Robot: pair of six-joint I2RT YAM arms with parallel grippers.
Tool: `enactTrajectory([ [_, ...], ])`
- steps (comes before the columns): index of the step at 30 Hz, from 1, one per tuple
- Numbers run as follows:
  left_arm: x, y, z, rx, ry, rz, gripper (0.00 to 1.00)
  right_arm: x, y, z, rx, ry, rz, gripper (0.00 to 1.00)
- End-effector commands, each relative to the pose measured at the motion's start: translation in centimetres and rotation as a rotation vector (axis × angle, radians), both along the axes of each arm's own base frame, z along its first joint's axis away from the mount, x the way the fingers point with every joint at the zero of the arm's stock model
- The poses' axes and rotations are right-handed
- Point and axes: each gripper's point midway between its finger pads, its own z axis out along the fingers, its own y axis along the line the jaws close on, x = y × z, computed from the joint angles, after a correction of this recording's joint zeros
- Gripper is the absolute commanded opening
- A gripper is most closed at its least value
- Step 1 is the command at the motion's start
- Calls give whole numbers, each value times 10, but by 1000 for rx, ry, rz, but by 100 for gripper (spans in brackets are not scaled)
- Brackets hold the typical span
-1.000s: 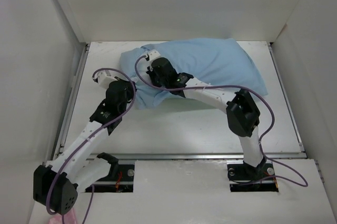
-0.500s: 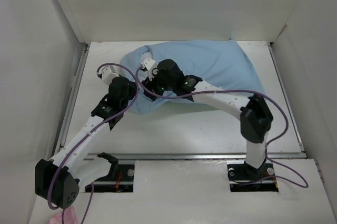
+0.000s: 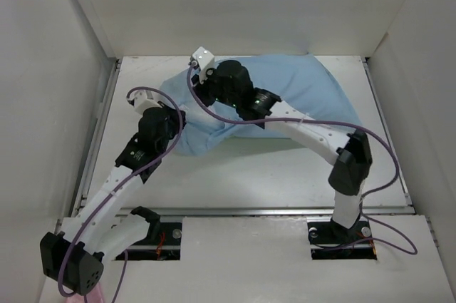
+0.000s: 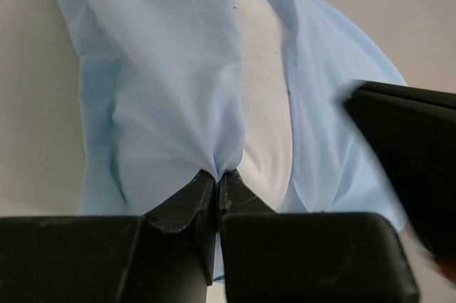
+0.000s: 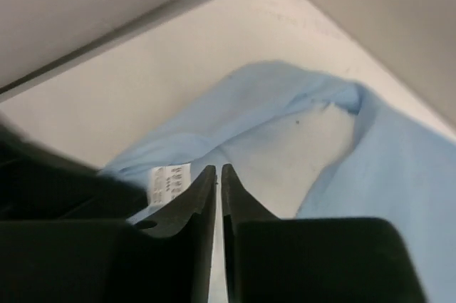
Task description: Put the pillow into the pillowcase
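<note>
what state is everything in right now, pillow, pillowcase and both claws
pillow: mostly inside the pillowcase, white showing at the open end
pillowcase: drawn over the pillow, mouth open, edge bunched
left claw: shut on the pillowcase edge
right claw: fingers nearly together above the open end, no cloth seen between them

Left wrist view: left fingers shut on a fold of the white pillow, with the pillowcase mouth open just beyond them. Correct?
One thing is off. The left wrist view shows the left fingers shut on a gathered fold of the light-blue pillowcase, not of the pillow. The rest stands: the pillowcase mouth is open just beyond them, and the white pillow shows inside it.
</note>
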Motion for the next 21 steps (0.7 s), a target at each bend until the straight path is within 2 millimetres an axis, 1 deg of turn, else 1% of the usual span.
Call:
enactTrajectory([
  [1, -4, -4, 53, -34, -168, -52, 0, 35, 7, -73, -88, 126, -145, 10],
  [2, -4, -3, 52, -12, -171, -58, 0, 39, 10, -90, -110, 156, -159, 6],
  [3, -6, -3, 64, -23, -197, -57, 0, 48, 9, -98, -117, 180, -186, 2],
  [4, -8, -3, 73, -22, -218, -70, 0, 47, 9, -140, -183, 256, -199, 0],
  [5, -9, -5, 72, -14, -218, -84, 0, 48, 8, -155, -207, 284, -190, 0],
  [6, -10, -4, 80, -13, -239, -85, 0, 40, 12, -172, -219, 325, -154, 0],
  [7, -11, -7, 88, -10, -260, -112, 0, 29, 8, -201, -264, 374, -128, 0],
  [8, -14, -14, 87, -3, -261, -159, 0, 22, 10, -214, -257, 398, -98, 0],
  [9, -16, -18, 97, -7, -285, -182, 0, 14, 10, -220, -251, 413, -61, 0],
  [10, -17, -22, 100, 10, -302, -217, 0, 1, 8, -238, -259, 463, -28, 0],
  [11, -18, -27, 112, -7, -340, -242, 0, -3, 10, -236, -242, 471, -15, 0],
  [12, -22, -36, 116, -8, -359, -299, 0, -5, 13, -234, -231, 472, 5, 0],
  [14, -22, -45, 128, 1, -396, -351, 0, -7, 17, -221, -206, 463, 29, 0],
  [15, -23, -52, 126, 18, -388, -388, 0, -6, 18, -203, -179, 426, 38, 0],
  [16, -21, -53, 119, 24, -364, -391, 0, -6, 17, -189, -161, 410, 40, 0],
  [17, -15, -54, 106, 35, -324, -383, 0, -12, 22, -172, -127, 400, 87, 0],
  [18, -13, -51, 88, 56, -255, -371, 0, -11, 18, -135, -73, 362, 104, 9],
  [19, -9, -45, 76, 53, -201, -326, 9, -16, 18, -119, -50, 350, 132, 18],
  [20, -8, -40, 67, 57, -157, -290, 26, -13, 13, -96, -10, 334, 137, 24],
  [21, -10, -33, 49, 79, -69, -260, 47, -13, 4, -65, 31, 293, 131, 28],
])
